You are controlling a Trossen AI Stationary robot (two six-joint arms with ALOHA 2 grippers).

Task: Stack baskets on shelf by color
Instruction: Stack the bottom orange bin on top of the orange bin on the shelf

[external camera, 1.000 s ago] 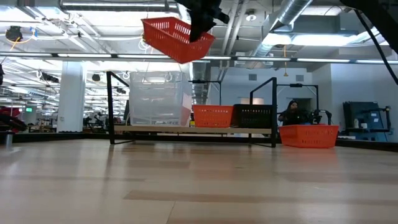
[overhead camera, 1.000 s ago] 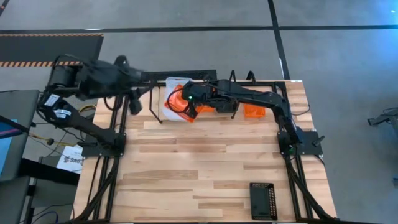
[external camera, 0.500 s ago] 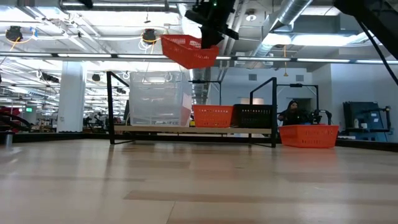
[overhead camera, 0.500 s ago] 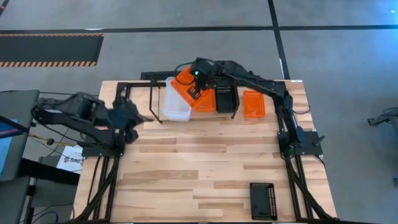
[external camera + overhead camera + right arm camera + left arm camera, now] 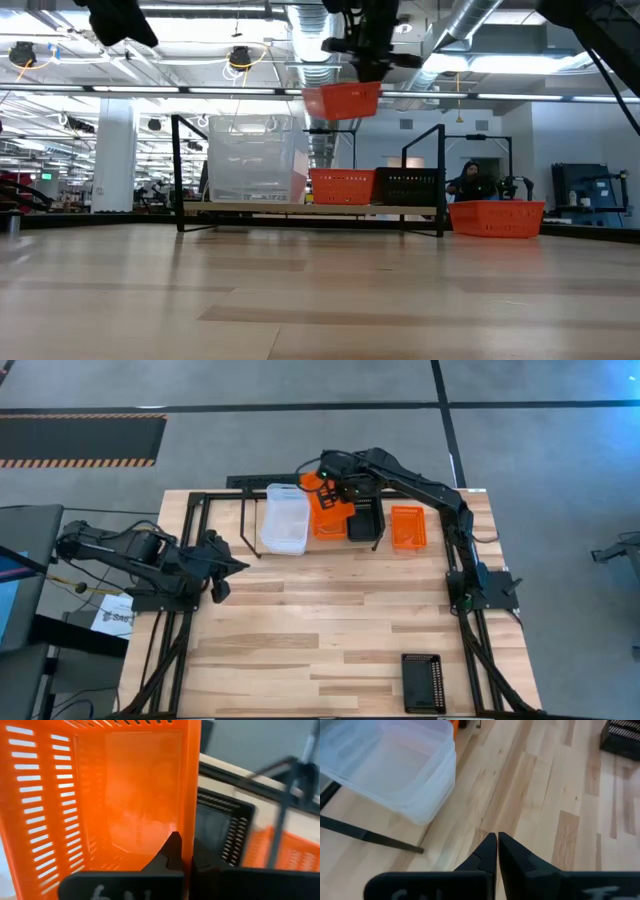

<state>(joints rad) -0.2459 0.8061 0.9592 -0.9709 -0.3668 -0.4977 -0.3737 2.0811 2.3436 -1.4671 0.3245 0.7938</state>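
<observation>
The right gripper (image 5: pixel 181 851), in the upper middle of the high view, has its jaws clamped on the side wall of an orange basket (image 5: pixel 323 506), carrying it in the air above the orange basket on the shelf (image 5: pixel 343 186), presumably to stack like on like. On the shelf (image 5: pixel 300 208) the clear stack (image 5: pixel 284 520) and a black basket (image 5: pixel 364 520) flank that slot closely, so the descent has little side room. A further orange basket (image 5: pixel 407 527) and another black basket (image 5: pixel 424 681) sit on the desk (image 5: pixel 320 620), while the left gripper (image 5: pixel 497 845) waits empty, jaws pressed together, at the left edge.
</observation>
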